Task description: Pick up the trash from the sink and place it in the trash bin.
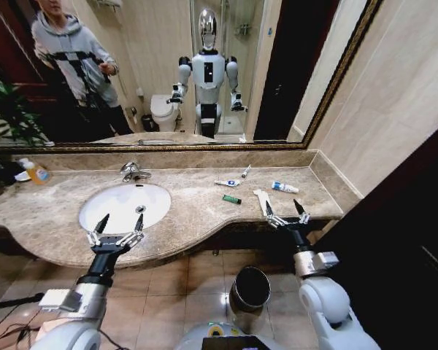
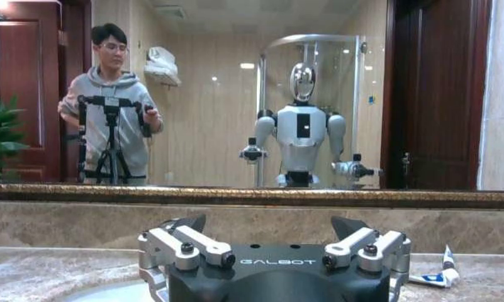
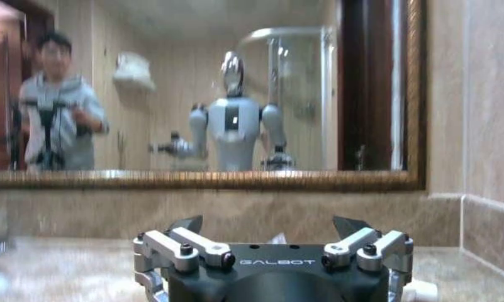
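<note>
Trash: small tubes [image 1: 227, 183], flat strip [image 1: 262, 200], green-black piece [image 1: 231, 198] lying centre-right on the surface [image 1: 197, 208], outside the sink [image 1: 124, 206]. Probably light, slippery; pinch mid-length. Left pincer [image 1: 119, 223] and right pincer [image 1: 285, 209] are hovering released, empty. Trash bin [image 1: 250, 289] sitting lower centre.

Both arms reach forward from the shoulders, forearms rising toward 12 o'clock. The left end effector [image 1: 120, 224] sits at about 10 o'clock from the robot's base, fingers [image 1: 101, 222] spread wide and pointing forward. The right end effector [image 1: 285, 211] at about 1 o'clock is likewise spread, empty, lower than the left.
</note>
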You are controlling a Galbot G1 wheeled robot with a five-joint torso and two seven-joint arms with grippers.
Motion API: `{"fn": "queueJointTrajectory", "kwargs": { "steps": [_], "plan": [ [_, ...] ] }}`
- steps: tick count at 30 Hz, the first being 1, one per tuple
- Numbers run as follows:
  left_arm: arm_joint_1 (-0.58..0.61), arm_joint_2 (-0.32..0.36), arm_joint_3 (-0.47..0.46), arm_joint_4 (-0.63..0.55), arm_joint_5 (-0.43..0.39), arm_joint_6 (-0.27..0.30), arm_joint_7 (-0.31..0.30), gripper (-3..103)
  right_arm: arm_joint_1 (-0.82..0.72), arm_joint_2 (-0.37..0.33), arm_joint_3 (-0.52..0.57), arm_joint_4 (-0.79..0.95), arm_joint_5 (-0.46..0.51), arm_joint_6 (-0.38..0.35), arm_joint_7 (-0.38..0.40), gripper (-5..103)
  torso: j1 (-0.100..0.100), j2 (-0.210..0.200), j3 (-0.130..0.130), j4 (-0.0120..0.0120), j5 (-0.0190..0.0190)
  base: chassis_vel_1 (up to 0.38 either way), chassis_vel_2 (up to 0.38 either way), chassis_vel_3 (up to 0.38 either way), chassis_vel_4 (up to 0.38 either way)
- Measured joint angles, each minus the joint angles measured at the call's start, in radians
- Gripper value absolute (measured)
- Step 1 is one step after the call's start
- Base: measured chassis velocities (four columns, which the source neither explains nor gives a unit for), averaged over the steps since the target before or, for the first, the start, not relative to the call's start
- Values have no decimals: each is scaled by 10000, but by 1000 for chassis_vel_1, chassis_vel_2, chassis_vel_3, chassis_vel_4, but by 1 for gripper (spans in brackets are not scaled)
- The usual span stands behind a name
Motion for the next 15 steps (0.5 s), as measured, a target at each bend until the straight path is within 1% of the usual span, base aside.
{"fn": "queueJointTrajectory", "kwargs": {
  "steps": [1, 4, 6, 8, 9, 15],
  "plan": [
    [0, 0, 0, 0, 0, 0, 0, 100, 235, -52, -97, -359, -278, -116, -4, 100, 0, 0, 0, 1, 0, 0, 0, 0, 0],
    [0, 0, 1, 0, 0, 0, 1, 100, 742, -148, -302, -1041, -579, -400, 34, 100, 0, 0, 1, -1, 0, 0, 0, 0, 0],
    [0, 0, 0, 0, 0, 0, 1, 100, 889, -179, -356, -1232, -610, -477, 68, 100, 0, 0, 0, 1, 1, 0, 0, 0, 0],
    [0, 0, 0, 0, 0, 0, 0, 100, 1302, -258, -529, -1833, -662, -651, 124, 100, 1, 0, 1, 0, 1, 0, 0, 0, 0],
    [0, 0, 0, 0, 0, 0, 0, 100, 1531, -276, -587, -2192, -692, -665, 146, 100, 1, -1, 1, 1, 2, 0, 0, 0, 0],
    [0, 0, 0, 0, 0, 0, 1, 100, 2064, -294, -664, -3028, -593, -705, 139, 100, 0, 0, 1, 0, 2, 0, 0, 0, 0]
  ]
}}
